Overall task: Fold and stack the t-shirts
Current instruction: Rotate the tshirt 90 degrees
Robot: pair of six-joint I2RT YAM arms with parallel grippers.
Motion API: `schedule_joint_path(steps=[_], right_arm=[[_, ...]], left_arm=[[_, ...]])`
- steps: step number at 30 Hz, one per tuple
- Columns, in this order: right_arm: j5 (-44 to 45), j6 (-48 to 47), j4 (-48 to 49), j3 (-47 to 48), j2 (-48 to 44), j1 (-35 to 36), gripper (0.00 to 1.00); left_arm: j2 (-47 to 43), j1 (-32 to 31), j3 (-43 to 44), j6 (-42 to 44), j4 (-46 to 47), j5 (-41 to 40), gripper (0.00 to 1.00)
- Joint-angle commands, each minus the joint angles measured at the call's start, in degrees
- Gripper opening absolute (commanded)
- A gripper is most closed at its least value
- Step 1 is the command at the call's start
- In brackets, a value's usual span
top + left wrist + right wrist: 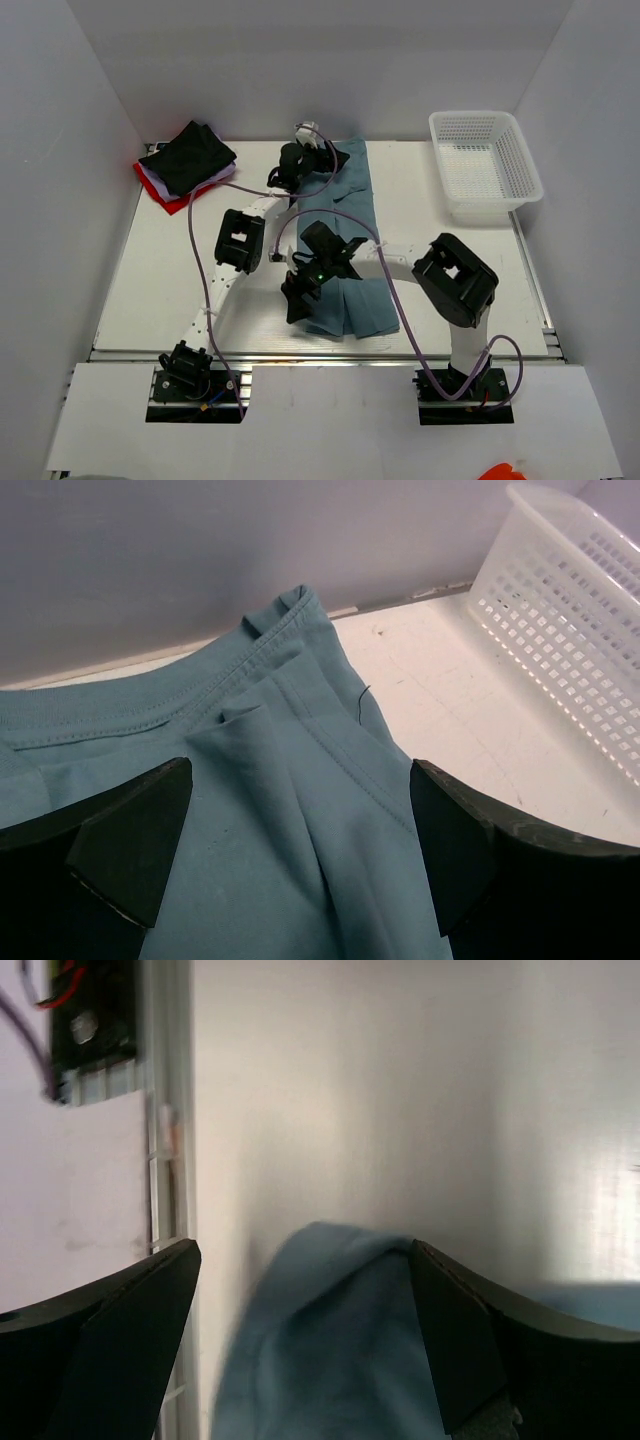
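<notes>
The dusty blue-teal t-shirt lies in a long narrow strip down the middle of the table, collar at the far end. My left gripper is open just above the collar end, its jaws wide over the shirt's neckline and a raised fold. My right gripper is open at the shirt's near left corner, where a bunched hump of blue cloth sits between the jaws and touches the right finger. A black t-shirt tops a folded stack at the far left, with a red one and a lavender edge showing under it.
The white mesh basket stands at the far right, also seen in the left wrist view. White walls enclose the table on three sides. The table's near edge rail runs close beside the right gripper.
</notes>
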Motion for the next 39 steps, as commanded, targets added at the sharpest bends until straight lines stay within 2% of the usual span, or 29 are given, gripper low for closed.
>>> schedule_joint_path(steps=[1,2,6,7,9,12,13,15,16,17,18,19,20,21,22,25,29,30,31,32,33,35,36,39], right_arm=[[8.47,1.22,-0.16,3.15,-4.64,-0.28,0.9],[15.8,4.02,-0.95,3.85,-6.31,-0.28,0.9],[27.98,12.29,-5.97,0.27,-13.7,-0.45,0.9],[34.18,14.4,-7.97,-0.44,-16.06,-0.37,0.9],[41.66,17.31,-8.87,-4.21,-19.24,-0.45,0.9],[47.67,24.31,-8.7,-10.7,-26.34,-0.81,0.9],[53.0,25.39,-8.18,-11.52,-27.32,-1.33,0.9],[57.59,29.51,-7.91,-13.81,-29.35,-1.86,0.9],[58.58,29.71,-7.47,-14.33,-30.14,-2.99,0.9],[59.63,30.15,-7.29,-14.95,-30.49,-3.0,0.9],[59.99,30.93,-6.68,-14.95,-30.59,-3.44,0.9],[59.99,31.03,-6.94,-15.04,-30.59,-4.05,0.9],[60.51,31.99,-6.94,-15.13,-30.15,-4.67,0.9],[60.78,32.78,-7.55,-14.78,-29.89,-5.11,0.9],[60.96,34.96,-8.16,-14.52,-29.62,-5.81,0.9],[58.42,35.52,-8.26,-14.69,-29.79,-7.48,0.9],[52.18,30.08,-7.12,-15.13,-29.97,-8.8,0.9],[46.08,26.93,-6.94,-15.13,-30.06,-8.72,0.9],[44.1,24.81,-6.5,-15.83,-30.23,-8.72,0.9],[42.87,23.83,-6.06,-16.44,-30.23,-8.8,0.9],[36.15,22.87,-5.71,-17.06,-30.58,-8.63,0.9],[33.11,22.16,-4.13,-19.61,-30.94,-8.45,0.9],[30.23,22.15,-3.95,-20.13,-31.2,-8.63,0.9],[26.51,21.63,-4.39,-22.6,-33.39,-8.36,0.9]], left_arm=[[-3.52,0.29,2.31,0.19,0.71,1.48,1.0],[-5.28,0.29,0.4,0.19,0.7,3.74,1.0],[-17.48,0.29,-8.3,2.21,-1.05,7.99,1.0],[-19.86,0.29,-9.45,2.73,-2.71,7.99,1.0],[-25.84,0.29,-12.09,3.44,-8.25,7.99,1.0],[-32.77,0.29,-13.76,4.67,-19.75,9.91,1.0],[-35.15,0.29,-17.68,4.67,-22.57,9.92,1.0],[-41.12,0.29,-25.24,6.07,-26.89,9.92,1.0],[-48.55,0.29,-35.38,6.08,-26.9,8.79,1.0],[-52.54,0.29,-40.96,6.08,-26.9,7.73,1.0],[-56.67,0.29,-46.76,6.08,-24.29,7.11,1.0],[-60.8,0.29,-57.61,5.38,-23.13,5.19,1.0],[-68.67,0.29,-62.76,4.77,-22.6,3.7,1.0],[-72.4,0.29,-67.51,3.63,-23.55,1.77,1.0],[-76.01,-0.23,-76.35,1.18,-24.26,-2.34,1.0],[-87.71,-0.23,-91.31,0.1,-27.06,-6.42,1.0],[-95.89,-1.54,-99.97,-1.03,-37.43,-6.26,0.94],[-97.3,-2.16,-103.3,-1.56,-38.41,-5.47,0.91],[-100.27,-2.17,-104.98,-1.57,-39.02,-4.76,0.88],[-101.61,-2.78,-106.48,-2.44,-39.03,-3.8,0.83],[-102.66,-3.31,-109.19,-2.97,-38.51,-1.53,0.77],[-104.08,-3.92,-111.41,-4.36,-35.87,2.08,0.64],[-104.08,-4.71,-113.07,-4.38,-35.87,4.97,0.61],[-104.6,-6.29,-116.23,-5.61,-35.34,5.79,0.56]])
